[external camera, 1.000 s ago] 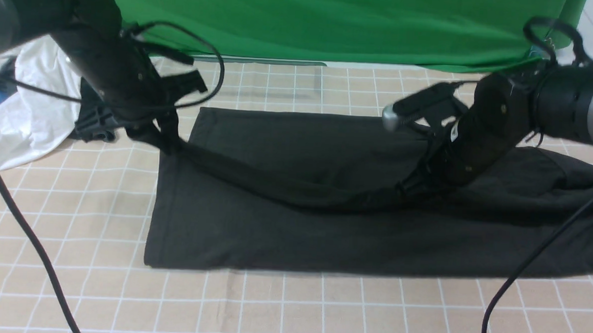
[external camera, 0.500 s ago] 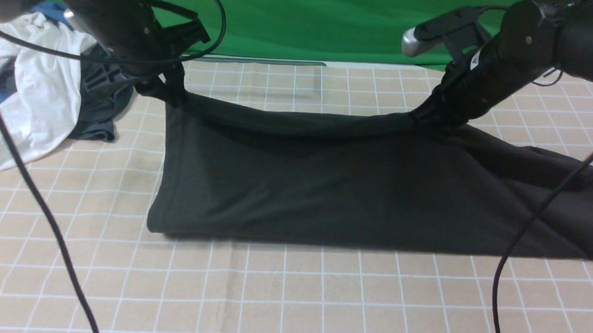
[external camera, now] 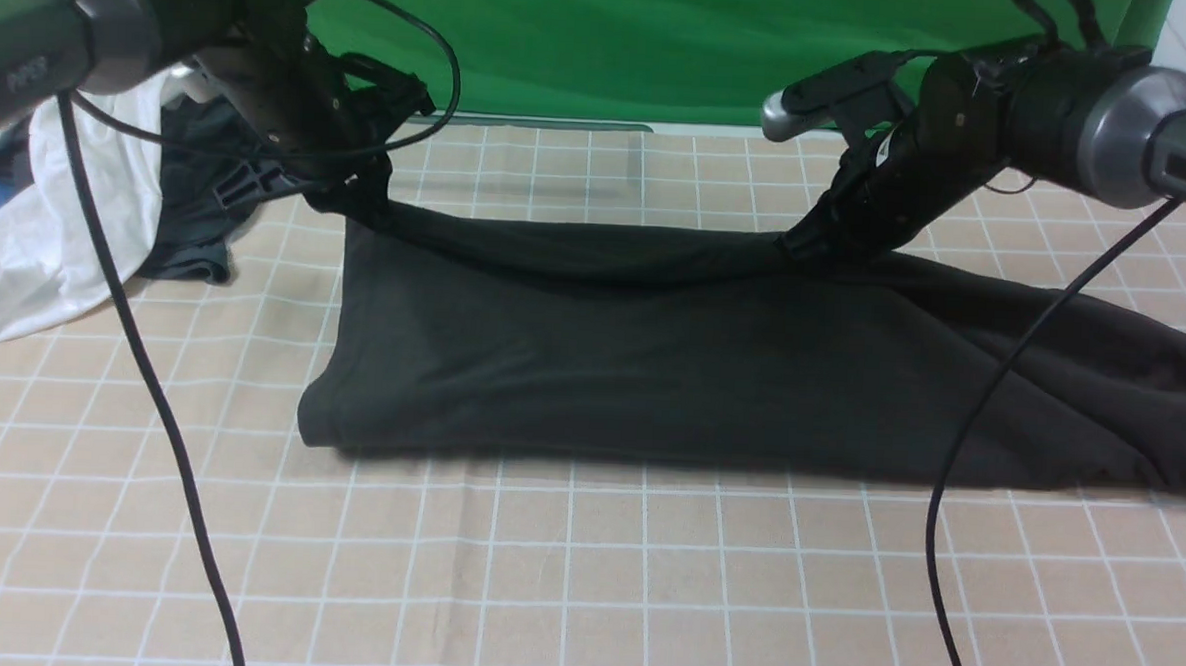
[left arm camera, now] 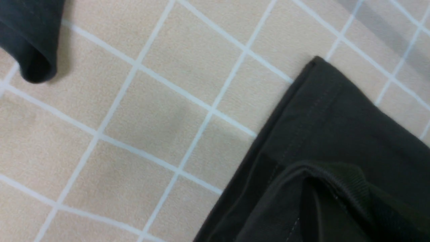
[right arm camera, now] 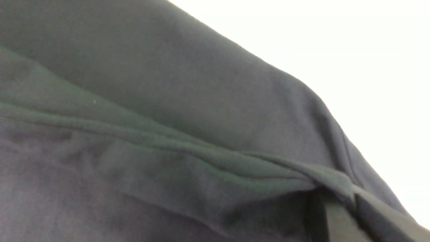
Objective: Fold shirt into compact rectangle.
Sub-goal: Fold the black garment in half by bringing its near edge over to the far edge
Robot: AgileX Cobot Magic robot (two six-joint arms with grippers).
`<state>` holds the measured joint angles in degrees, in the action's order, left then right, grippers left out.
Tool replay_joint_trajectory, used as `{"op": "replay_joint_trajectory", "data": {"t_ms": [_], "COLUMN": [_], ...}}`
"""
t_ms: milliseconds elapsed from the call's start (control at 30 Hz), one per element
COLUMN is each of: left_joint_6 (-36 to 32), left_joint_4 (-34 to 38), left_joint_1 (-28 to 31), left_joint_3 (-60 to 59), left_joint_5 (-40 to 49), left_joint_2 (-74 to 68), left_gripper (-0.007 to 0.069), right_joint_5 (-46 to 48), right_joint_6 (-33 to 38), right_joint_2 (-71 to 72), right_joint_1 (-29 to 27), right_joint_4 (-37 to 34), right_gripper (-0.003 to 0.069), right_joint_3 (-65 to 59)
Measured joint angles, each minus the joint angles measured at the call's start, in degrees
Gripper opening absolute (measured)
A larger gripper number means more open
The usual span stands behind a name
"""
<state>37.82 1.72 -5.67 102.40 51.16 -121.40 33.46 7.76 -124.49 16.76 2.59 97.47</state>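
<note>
Left end effector (external camera: 355, 196) is pressed together on the far left corner of the shirt (external camera: 652, 366), holding that corner a little off the tabletop (external camera: 582, 593). Just to its left I see a white garment (external camera: 47, 239) and a smaller dark grey garment (external camera: 196, 246) lying in a heap, apart from the shirt.

On my left wrist view the shirt's corner (left arm camera: 336, 134) shows a stitched hem and a ribbed edge folded over it, with the checked tabletop (left arm camera: 134, 134) beside it.

From that corner the shirt is plain black and stretches as a long band across the middle of the tabletop. Its held edge sags between the two arms and the cloth slopes down to a rounded fold on the near side. No print shows on this face.

Further right, the right end effector (external camera: 803, 244) is pinched on the same held edge. Its wrist view is filled with dark cloth (right arm camera: 168, 134) crossed by a raised crease. Beyond it the shirt spreads in loose wrinkles to the right edge of the front view.
</note>
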Motion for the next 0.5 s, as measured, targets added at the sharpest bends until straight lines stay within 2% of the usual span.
{"op": "replay_joint_trajectory", "data": {"t_ms": [500], "left_joint_6": [0.9], "left_joint_4": [-4.0], "left_joint_1": [0.0], "left_joint_3": [0.0], "left_joint_5": [-4.5], "left_joint_2": [-0.6], "left_gripper": [0.0055], "right_joint_5": [-8.2], "right_joint_6": [0.0], "right_joint_2": [-0.9], "right_joint_1": [-0.5], "right_joint_4": [0.2], "right_gripper": [0.0075], "right_joint_3": [0.2]}}
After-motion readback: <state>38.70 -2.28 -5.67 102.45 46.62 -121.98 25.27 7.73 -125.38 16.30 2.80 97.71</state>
